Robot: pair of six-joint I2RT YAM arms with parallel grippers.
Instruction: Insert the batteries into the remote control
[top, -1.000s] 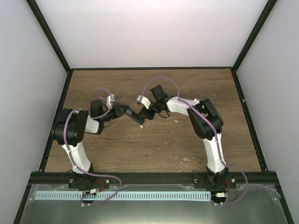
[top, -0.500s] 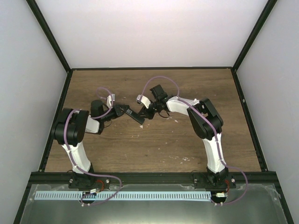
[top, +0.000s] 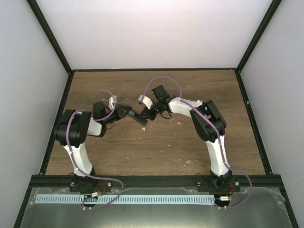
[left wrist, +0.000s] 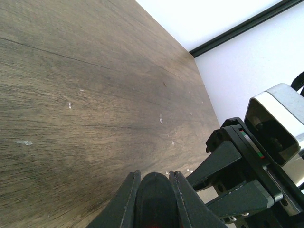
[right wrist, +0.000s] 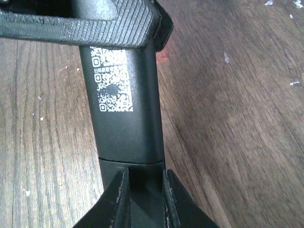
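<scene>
The remote control (top: 140, 118), a slim black bar, hangs just above the wooden table (top: 156, 147) mid-table, held at both ends. My left gripper (top: 131, 114) is shut on one end; in the left wrist view its rounded black tip (left wrist: 154, 199) fills the gap between the fingers (left wrist: 124, 204) of the left gripper (left wrist: 154, 175). My right gripper (top: 146, 115) is shut on the other end. In the right wrist view the remote control (right wrist: 124, 118) shows its back with a white QR label, and the right gripper (right wrist: 145, 172) clamps the stepped lower section. The batteries are out of view.
A ribbed finger of the left gripper (right wrist: 80, 28) crosses the top of the right wrist view. The right gripper's body (left wrist: 237, 171) looms close in the left wrist view. Small white flecks (top: 185, 161) dot the wood. Black frame rails (top: 152, 70) border the table.
Both grippers keep their hold on the remote. The pair has drifted very slightly toward the back of the table; otherwise nothing differs.
</scene>
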